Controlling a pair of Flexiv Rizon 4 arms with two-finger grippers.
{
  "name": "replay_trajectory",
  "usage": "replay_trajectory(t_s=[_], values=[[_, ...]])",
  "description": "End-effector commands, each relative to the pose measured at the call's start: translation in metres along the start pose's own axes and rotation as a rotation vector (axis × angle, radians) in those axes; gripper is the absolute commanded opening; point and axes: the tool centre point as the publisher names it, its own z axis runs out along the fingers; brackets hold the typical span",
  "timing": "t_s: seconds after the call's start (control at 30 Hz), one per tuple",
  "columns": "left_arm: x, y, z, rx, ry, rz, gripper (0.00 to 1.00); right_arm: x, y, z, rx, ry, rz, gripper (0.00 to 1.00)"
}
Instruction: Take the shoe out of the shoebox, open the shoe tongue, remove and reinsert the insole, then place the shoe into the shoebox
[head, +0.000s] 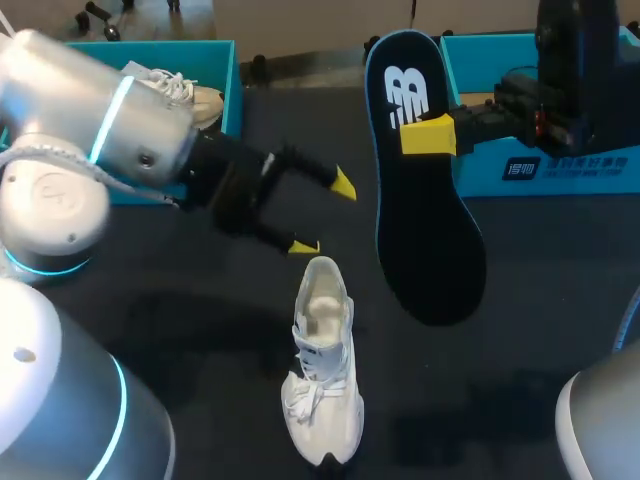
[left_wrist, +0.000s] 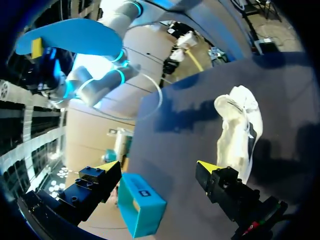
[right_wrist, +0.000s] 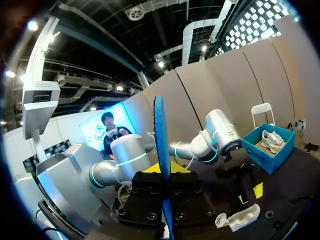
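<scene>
My right gripper (head: 428, 135) clamps the insole (head: 425, 230) aloft, removal done; my left gripper (head: 323, 215), jaws spread, hovers above the white shoe (head: 322, 370) lying on the table (head: 180, 330). Next, I judge: steady shoe, reinsert insole

Table (head: 560, 300): one dark, matte top, flat and uniform in tone. Soft-edged shadows lie on its surface below the left gripper (head: 323, 215) and just ahead of its open jaws.
</scene>
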Motion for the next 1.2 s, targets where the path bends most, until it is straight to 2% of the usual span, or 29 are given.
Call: replay_trajectory(t_s=[0.03,0.3,0.53,0.67,1.17,1.2], values=[[-0.005,0.001,-0.009,0.009,-0.152,-0.013,1.0,-0.003,0.003,0.004,0.005,0.003,0.001,0.0],[-0.035,0.004,-0.023,0.043,-0.267,0.008,1.0,-0.003,0.003,0.004,0.005,0.003,0.001,0.0],[-0.049,0.009,-0.033,0.055,-0.361,0.088,1.0,-0.003,0.003,0.004,0.005,0.003,0.001,0.0],[-0.057,0.011,-0.041,0.035,-0.477,0.134,1.0,-0.003,0.003,0.004,0.005,0.003,0.001,0.0],[-0.057,0.011,-0.041,0.035,-0.477,0.134,1.0,-0.003,0.003,0.004,0.005,0.003,0.001,0.0],[-0.057,0.011,-0.041,0.035,-0.477,0.134,1.0,-0.01,0.006,-0.001,0.003,0.022,0.019,0.0]])
